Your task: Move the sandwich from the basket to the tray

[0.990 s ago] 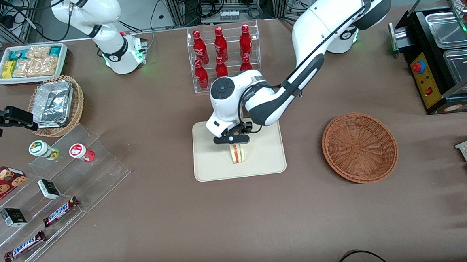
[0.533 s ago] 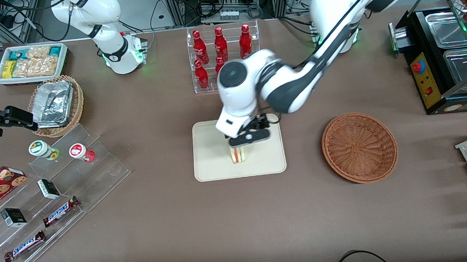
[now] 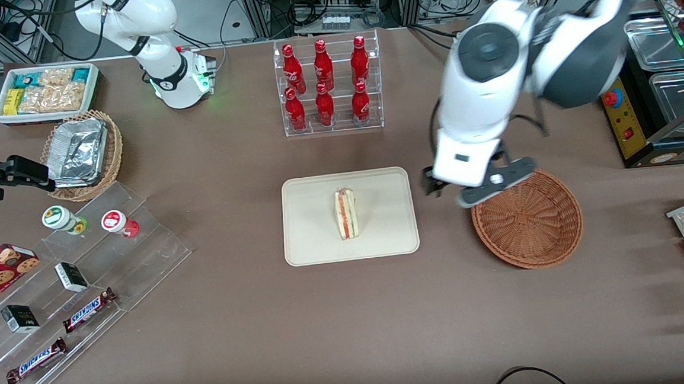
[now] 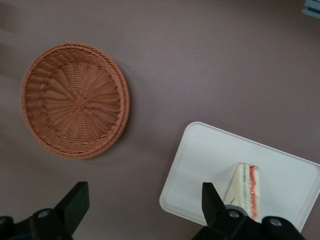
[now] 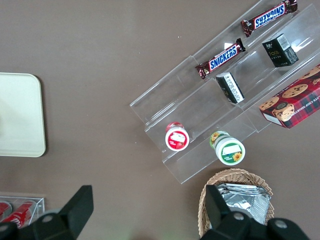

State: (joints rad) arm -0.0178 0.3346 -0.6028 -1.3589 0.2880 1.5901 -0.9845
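The fingers of the left arm's gripper stood wide apart with nothing between them; in the front view the gripper hung in the air above the table, over the gap between the tray and the basket and overlapping the basket's rim. The sandwich lay on the tray, near its middle, resting on its side with the red and green filling stripe facing up; the wrist camera showed the sandwich as a pale wedge on the tray. The basket sat on the brown table toward the working arm's end, beside the tray and apart from it, and its woven bowl held nothing. Farther from the front camera than the tray, a clear rack held six red bottles in two rows. Toward the parked arm's end, a lighter wicker basket held silver foil containers, a white bin held snack packets, and clear stepped shelves carried two small round tubs, small dark boxes and two Snickers bars
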